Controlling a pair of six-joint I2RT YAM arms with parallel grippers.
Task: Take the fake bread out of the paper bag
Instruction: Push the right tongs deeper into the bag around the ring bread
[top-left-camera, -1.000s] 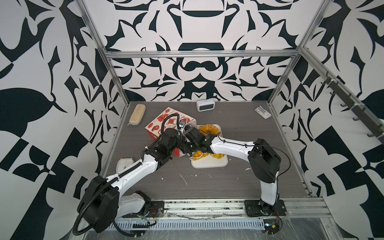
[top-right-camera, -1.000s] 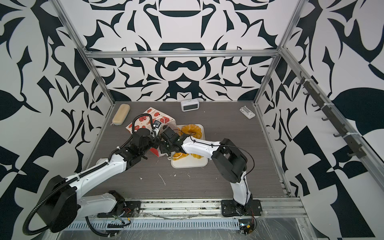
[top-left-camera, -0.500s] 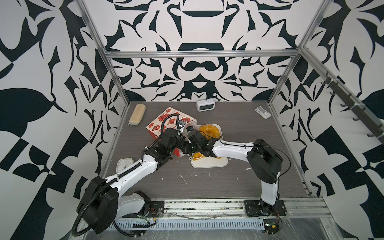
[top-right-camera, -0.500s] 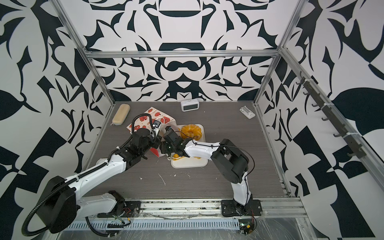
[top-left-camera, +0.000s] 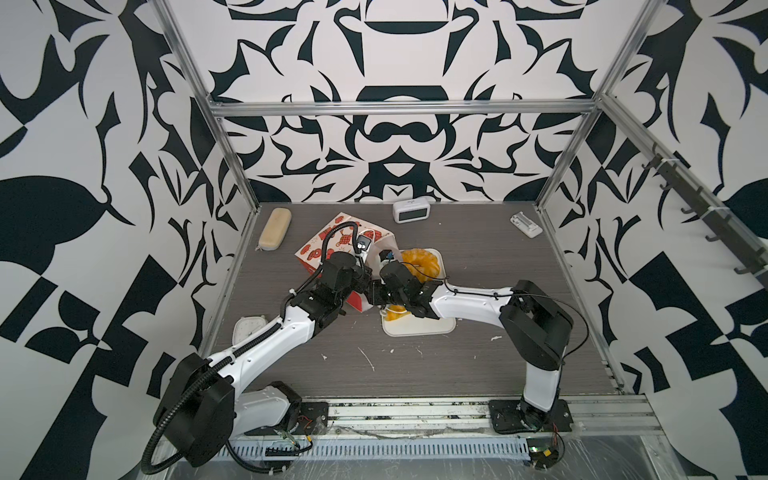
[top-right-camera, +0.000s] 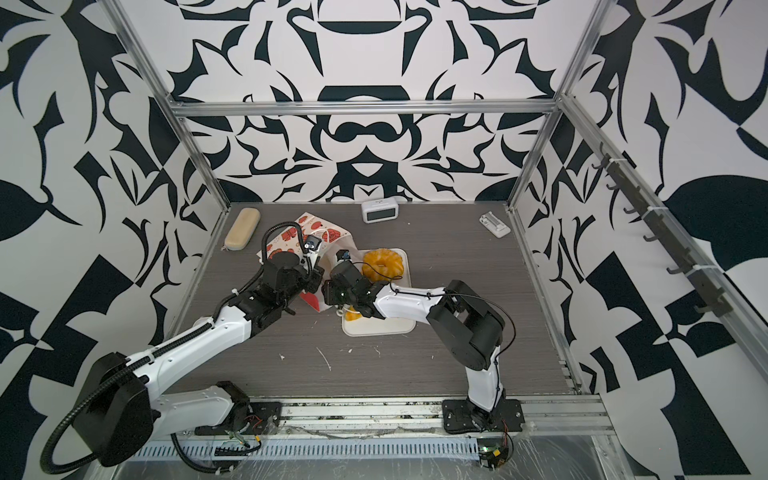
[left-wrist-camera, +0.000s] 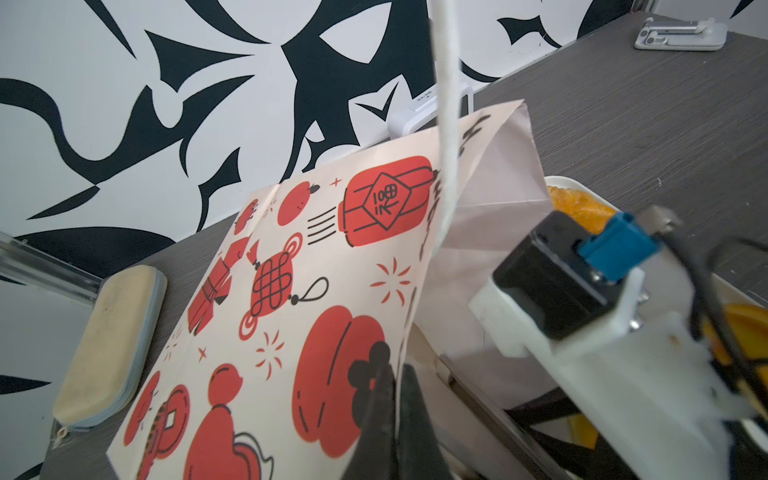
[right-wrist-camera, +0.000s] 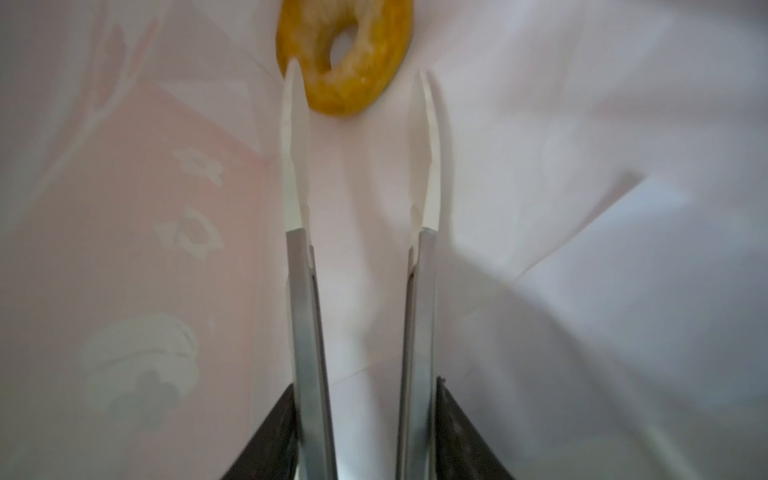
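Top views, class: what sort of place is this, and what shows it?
Probably a robot test cell: aluminium frame, patterned panels, left arm and right arm bolted to a base rail, toy ring loaf.

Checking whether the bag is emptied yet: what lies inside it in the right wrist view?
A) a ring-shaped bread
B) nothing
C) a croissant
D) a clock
A: a ring-shaped bread lies on the white inside of the bag, just at the tips of the open right claw.
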